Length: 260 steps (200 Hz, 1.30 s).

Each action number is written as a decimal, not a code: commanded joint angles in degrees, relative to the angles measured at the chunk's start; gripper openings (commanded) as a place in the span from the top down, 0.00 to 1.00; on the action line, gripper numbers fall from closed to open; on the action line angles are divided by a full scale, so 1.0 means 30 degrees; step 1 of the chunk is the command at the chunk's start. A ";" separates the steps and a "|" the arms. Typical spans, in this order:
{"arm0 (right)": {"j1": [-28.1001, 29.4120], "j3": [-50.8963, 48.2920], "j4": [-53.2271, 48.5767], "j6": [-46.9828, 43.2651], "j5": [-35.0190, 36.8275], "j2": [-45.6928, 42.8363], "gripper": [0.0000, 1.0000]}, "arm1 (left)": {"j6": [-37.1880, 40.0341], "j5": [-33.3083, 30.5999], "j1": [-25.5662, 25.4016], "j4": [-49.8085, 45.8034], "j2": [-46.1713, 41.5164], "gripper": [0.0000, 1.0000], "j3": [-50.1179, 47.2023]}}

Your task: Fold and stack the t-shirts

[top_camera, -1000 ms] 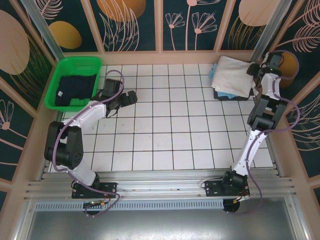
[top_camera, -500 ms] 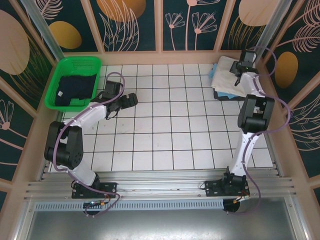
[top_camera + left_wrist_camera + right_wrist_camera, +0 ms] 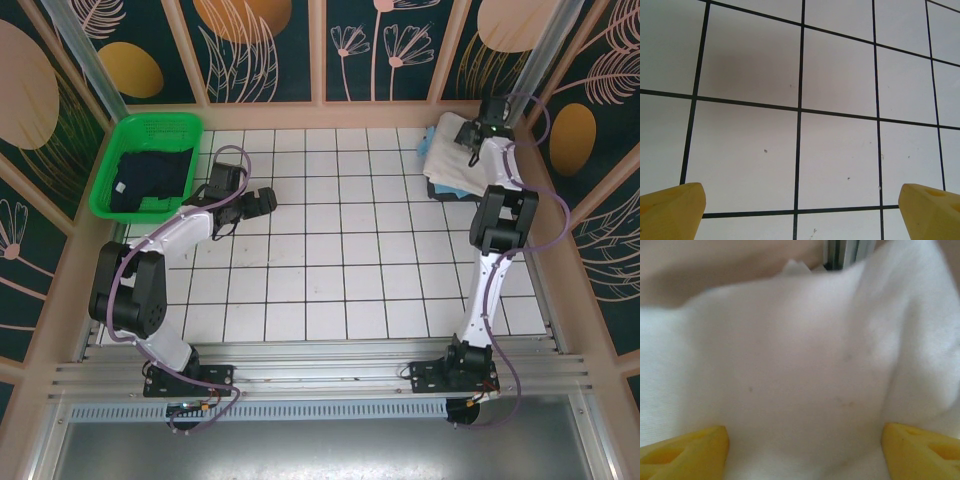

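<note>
Swung inward, the right gripper [image 3: 472, 136] hangs open-jawed over the stacked cream-white shirt [image 3: 447, 152], finishing that placement; next, it likely closes to adjust the shirt while the wide-open left gripper [image 3: 262, 201] stays still.

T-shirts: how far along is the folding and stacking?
Mostly done, it seems. A cream-white shirt lies folded at the far right atop a light blue shirt. The right gripper is open over it; the left gripper is open over bare tiles. Left to do: the dark navy shirt lying in the green basket.

Top view overhead, left wrist near tiles [image 3: 835, 150], right seemingly against cloth [image 3: 800, 365]
</note>
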 commanded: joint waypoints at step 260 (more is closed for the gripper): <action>0.2940 0.4400 -0.0395 -0.2283 0.0124 0.2971 0.51 | 0.0817 -0.0243 0.0163 -0.0506 0.0546 0.01 0.0073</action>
